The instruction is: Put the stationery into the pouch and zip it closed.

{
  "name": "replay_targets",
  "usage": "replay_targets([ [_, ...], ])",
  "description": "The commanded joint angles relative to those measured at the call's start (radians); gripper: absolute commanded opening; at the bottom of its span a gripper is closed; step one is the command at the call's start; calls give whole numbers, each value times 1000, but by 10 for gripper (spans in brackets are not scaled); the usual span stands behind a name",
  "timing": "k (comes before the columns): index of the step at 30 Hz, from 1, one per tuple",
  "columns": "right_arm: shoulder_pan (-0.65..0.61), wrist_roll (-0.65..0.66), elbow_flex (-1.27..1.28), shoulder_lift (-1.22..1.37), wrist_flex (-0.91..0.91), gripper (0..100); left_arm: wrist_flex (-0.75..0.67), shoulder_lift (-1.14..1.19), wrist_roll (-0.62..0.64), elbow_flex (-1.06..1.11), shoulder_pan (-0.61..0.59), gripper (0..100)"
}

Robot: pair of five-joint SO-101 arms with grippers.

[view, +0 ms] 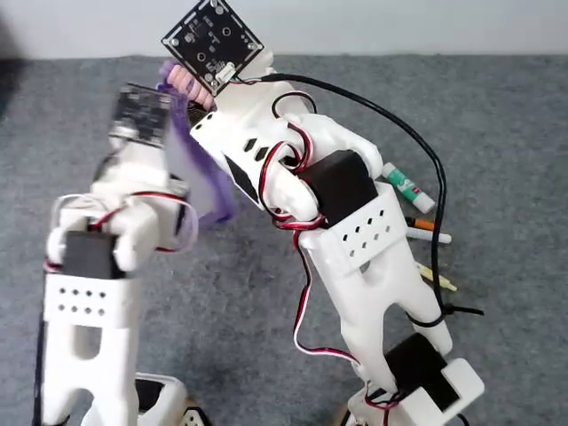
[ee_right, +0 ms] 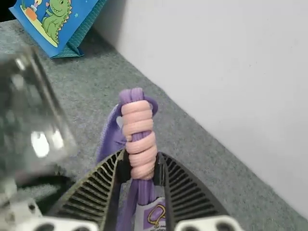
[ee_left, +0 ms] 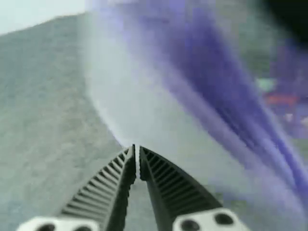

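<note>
From above, one translucent purple plastic pouch (view: 209,182) hangs raised between two white arms over the grey carpeted table (view: 506,124). Four stationery pieces lie well apart from the pouch, beyond the right arm: a white-and-green glue stick (view: 404,185), an orange pen, a white pen (view: 428,227) and a thin yellow stick (view: 437,277).

In the left wrist view, the left gripper (ee_left: 136,150) has its jaws pressed together on nothing, with the pouch behind them.

In the right wrist view, the right gripper (ee_right: 139,166) is clamped on the pouch's pink-wrapped loop (ee_right: 138,137). One blue dinosaur-print bag (ee_right: 57,21) stands beyond the pouch.

In the high view the left arm (view: 89,293) rises from the lower left of the frame, its wrist tipped toward the pouch. The right arm (view: 359,257) leans from the lower right up toward the top centre. The left gripper (ee_left: 136,147) has its jaws pressed together on nothing. The right gripper (ee_right: 142,161) is clamped on the pouch's pink-wrapped strap (ee_right: 138,134).
</note>
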Motion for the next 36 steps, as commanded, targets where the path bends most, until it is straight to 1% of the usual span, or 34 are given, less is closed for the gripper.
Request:
replay_targets([
  [1,10,9,-35,-21,4,8,0,-2,0,-48,98,14],
  [2,10,6,-35,-21,7,8,-2,-2,6,-48,103,14],
  [4,10,6,-35,-24,18,8,-8,-3,57,-48,94,14],
  [7,10,5,-35,-24,111,8,0,-11,106,-50,12,14],
  [9,7,2,-35,-24,186,8,14,-11,112,-53,-58,14],
  [12,7,2,-35,-21,252,8,69,-11,112,-88,-141,14],
  [17,-1,2,-31,-15,295,8,163,-11,112,-196,-222,13],
  [22,-53,2,-31,-15,295,8,229,-11,112,-272,-233,13],
  [27,-114,2,-31,-16,374,8,270,-11,112,-367,-233,13],
  [31,-120,0,-31,-15,375,8,327,-9,92,-433,-233,19],
  [33,-117,0,-31,-15,375,8,365,-9,41,-450,-233,58],
  [36,-117,0,-31,-21,384,8,430,-9,6,-453,-239,142],
])
